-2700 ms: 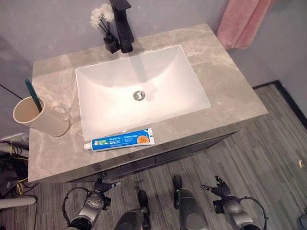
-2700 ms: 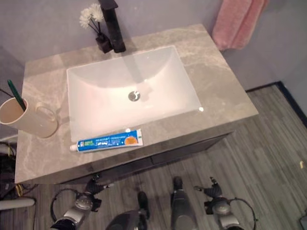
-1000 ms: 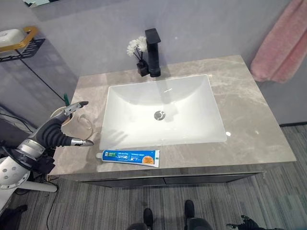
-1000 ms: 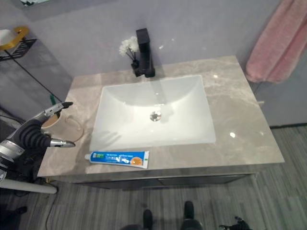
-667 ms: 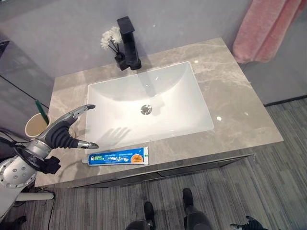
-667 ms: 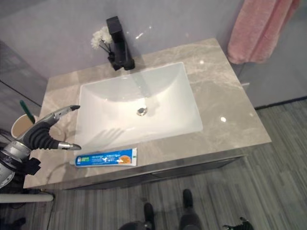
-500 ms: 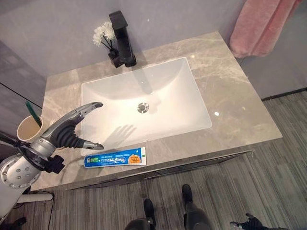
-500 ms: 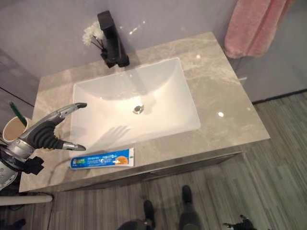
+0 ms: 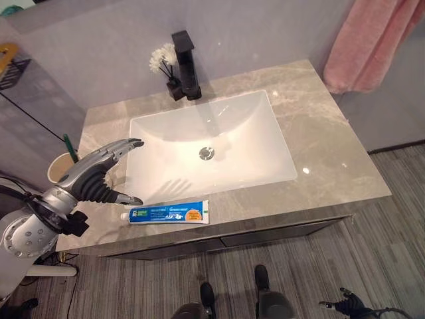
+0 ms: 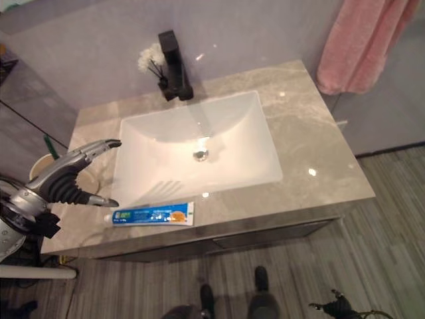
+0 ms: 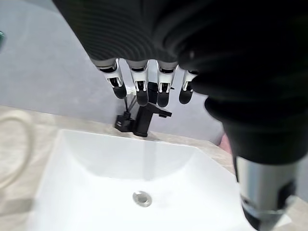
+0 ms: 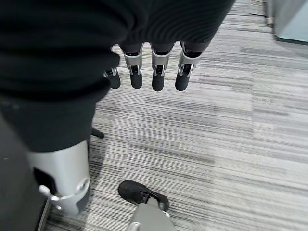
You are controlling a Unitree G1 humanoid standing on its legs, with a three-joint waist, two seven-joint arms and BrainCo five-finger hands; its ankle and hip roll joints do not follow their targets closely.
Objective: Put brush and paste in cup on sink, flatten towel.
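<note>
Advancing leftward toward the beige cup (image 9: 58, 170) holding the green toothbrush (image 9: 68, 144), the left hand (image 9: 93, 176) is hovering, fingers spread, near the blue toothpaste tube (image 9: 168, 212) lying along the grey marble counter's (image 9: 325, 149) near edge; the right hand (image 12: 144, 72) is hanging with relaxed fingers over the floor.

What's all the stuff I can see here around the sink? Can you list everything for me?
Counter: one, grey marble, around the basin.
Basin: one, white, sunk into the counter.
Tap: one, black, behind the basin.
Flowers: one small bunch, white, in a black vase beside the tap.
Paste: one tube, blue, lying on the counter's front edge.
Cup: one, cream, at the counter's left end, partly behind the hand.
Brush: one, green, standing in the cup.
Towel: one, pink, hanging on the wall to the right.
Floor: grey striped.
Left hand: open, above the counter's left part.
Right hand: open, low over the floor.
</note>
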